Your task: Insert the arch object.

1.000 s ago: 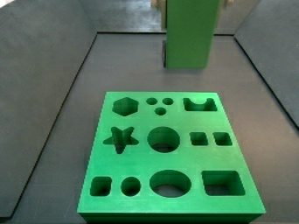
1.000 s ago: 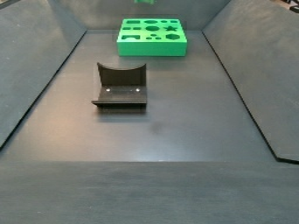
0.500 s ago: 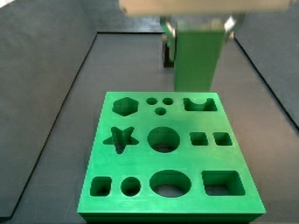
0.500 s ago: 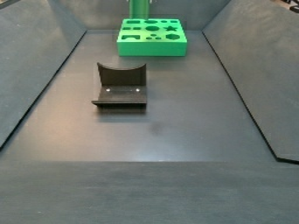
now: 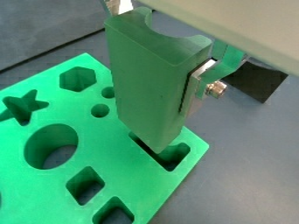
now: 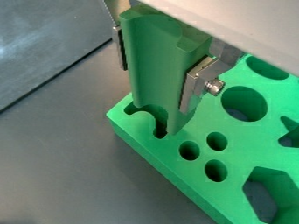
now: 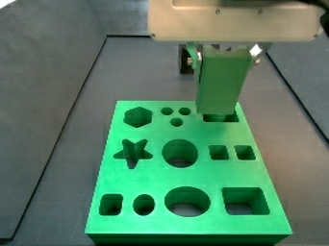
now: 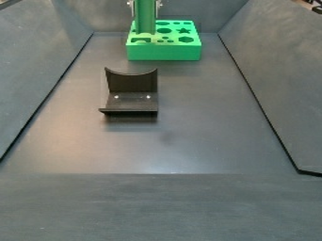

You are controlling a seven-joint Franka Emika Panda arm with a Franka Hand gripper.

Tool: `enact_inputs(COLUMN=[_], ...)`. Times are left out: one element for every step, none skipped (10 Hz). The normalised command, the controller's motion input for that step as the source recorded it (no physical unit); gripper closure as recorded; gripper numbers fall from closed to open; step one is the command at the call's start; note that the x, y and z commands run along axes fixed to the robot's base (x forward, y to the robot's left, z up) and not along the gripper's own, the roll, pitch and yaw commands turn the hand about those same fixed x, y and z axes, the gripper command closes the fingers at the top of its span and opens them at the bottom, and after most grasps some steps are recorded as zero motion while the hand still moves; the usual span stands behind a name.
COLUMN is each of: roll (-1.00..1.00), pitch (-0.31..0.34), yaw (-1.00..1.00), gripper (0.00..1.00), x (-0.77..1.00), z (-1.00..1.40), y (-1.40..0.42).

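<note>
lowered: arch object [image 7: 221, 85] tip now at board [image 7: 141, 178] arch hole | gripper [image 5: 158, 80] jaws pinching it

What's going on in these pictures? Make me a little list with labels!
gripper: shut on the arch object, above the board's corner
arch object: long green block, held upright, lower end at the arch-shaped hole
arch-shaped hole: in the board's corner, part still showing
board: bright green, flat on the floor, many shaped holes
fixture: dark bracket on the floor, apart from the board
</note>
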Motion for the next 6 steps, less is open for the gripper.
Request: enact_inputs(roll=[0.14, 0.13, 0.15, 0.2, 0.24, 0.24], pitch=[0.134, 0.086, 0.061, 0.083, 0.069, 0.001], yaw=[0.0, 0.07, 0.19, 0.25, 0.28, 0.33], gripper=[1.0, 1.0, 1.0, 1.0, 1.0, 1.0], x=[0.57, 0.31, 0.25, 0.3, 0.24, 0.1], z=[-0.42, -0.39, -0.42, -0.47, -0.49, -0.64], y=[-0.05, -0.05, -0.05, -0.05, -0.04, -0.03])
